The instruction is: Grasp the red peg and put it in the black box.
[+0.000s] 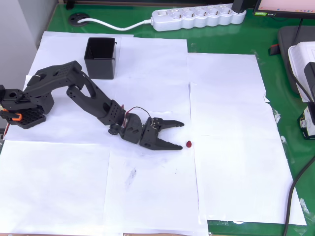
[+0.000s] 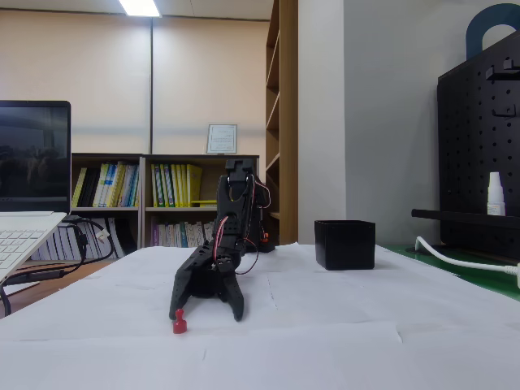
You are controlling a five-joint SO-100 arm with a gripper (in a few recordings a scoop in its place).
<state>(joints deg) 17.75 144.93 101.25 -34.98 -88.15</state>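
Observation:
The red peg (image 1: 189, 144) lies on the white paper near the table's middle; in the fixed view the red peg (image 2: 179, 322) stands on the paper close to the camera. My black gripper (image 1: 181, 135) is open just left of the peg, low over the paper, with the peg beside the tip of its lower finger. In the fixed view my gripper (image 2: 206, 312) points toward the camera, the fingertip on the view's left right beside the peg. The black box (image 1: 101, 57) stands open-topped at the back left, far from the gripper; the fixed view has the black box (image 2: 345, 244) at the right.
White paper sheets (image 1: 231, 162) cover most of the green table. A white power strip (image 1: 199, 17) with its cable lies along the far edge. A laptop (image 2: 28, 203) and cables sit at the table's side, with other devices (image 1: 302, 54) at the right edge.

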